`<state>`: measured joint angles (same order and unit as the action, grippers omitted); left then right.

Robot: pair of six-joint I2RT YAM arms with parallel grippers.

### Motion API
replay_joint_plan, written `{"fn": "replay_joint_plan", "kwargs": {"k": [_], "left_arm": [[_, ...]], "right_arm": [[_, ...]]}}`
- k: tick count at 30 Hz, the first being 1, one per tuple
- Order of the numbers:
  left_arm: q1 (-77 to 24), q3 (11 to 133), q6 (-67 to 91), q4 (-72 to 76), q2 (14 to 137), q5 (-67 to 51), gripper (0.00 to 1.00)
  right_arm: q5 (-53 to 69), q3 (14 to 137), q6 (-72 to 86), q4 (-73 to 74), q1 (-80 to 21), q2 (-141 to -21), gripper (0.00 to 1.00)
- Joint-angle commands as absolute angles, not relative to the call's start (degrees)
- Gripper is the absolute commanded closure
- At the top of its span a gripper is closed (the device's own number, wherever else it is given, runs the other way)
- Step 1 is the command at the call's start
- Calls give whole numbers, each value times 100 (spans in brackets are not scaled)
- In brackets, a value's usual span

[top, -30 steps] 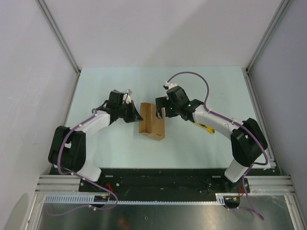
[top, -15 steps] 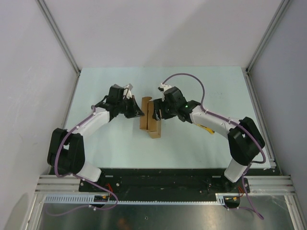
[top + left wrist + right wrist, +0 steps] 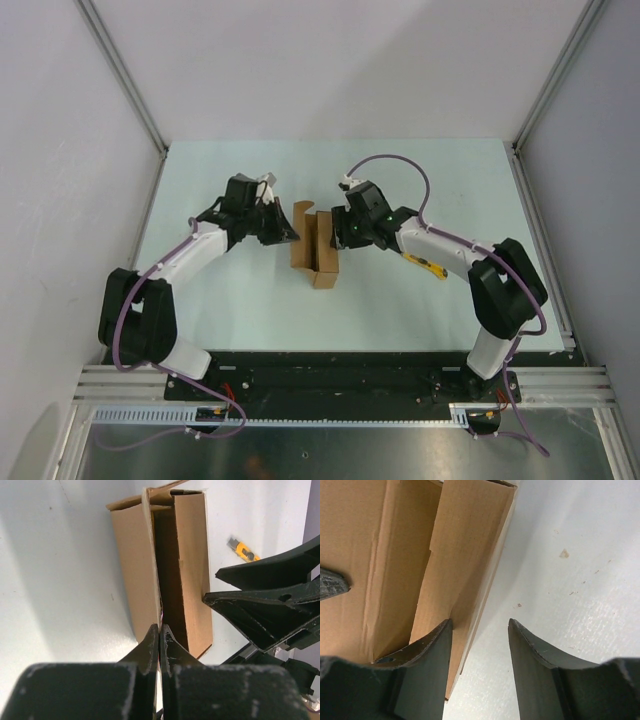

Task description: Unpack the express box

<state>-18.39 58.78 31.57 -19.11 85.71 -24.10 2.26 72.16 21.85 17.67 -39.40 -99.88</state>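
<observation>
**Top camera.** The small brown cardboard express box (image 3: 312, 255) lies open at mid-table on the pale tabletop (image 3: 420, 190), between my two arms. One flap sticks out at its far end. The left gripper (image 3: 290, 234) meets the box's left side and the right gripper (image 3: 337, 238) meets its right side. A slim yellow utility knife (image 3: 425, 264) lies on the table beside the right arm, well apart from the box.

**Left wrist camera.** The left gripper (image 3: 160, 628) is clenched tight, with no gap between its black fingers. Its tips sit at the near end of the thin cardboard wall that divides the express box (image 3: 192, 555) from its folded-out flap. I cannot tell whether any card is caught between them. The box's inside looks dark from here. The right gripper (image 3: 212, 586) comes in from the right, one tip touching the box's far wall. The yellow knife (image 3: 243, 550) lies on the table beyond.

**Right wrist camera.** The right gripper (image 3: 480, 622) is parted, straddling the box's (image 3: 465, 545) side edge. One finger (image 3: 427, 655) rests on the cardboard's outer face, and the other (image 3: 540, 655) hangs over bare tabletop (image 3: 570, 555) outside, clear of the wall. It grips nothing.
</observation>
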Motion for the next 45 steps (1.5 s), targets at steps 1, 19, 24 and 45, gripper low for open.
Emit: {"fn": "replay_joint_plan", "kwargs": {"k": [1,19,24,45], "left_arm": [[-1775,6284,2953,-1907,8341,-2417,100],[-1731,6732,2970,-2021,8341,-3093,100],[-1731,6864,3181,-2021,8315,-3243,100],[-1626,5881,3858,-2013,7928,-3560,100]], "right_arm": [[9,7348,2171,2013,-3815,-10063,49],[-571,7163,2470,2075,-3419,-9793,48],[-554,7163,2382,1697,-3445,-9299,44],[-167,7690,2390,1538,-4219,-10195,30]]}}
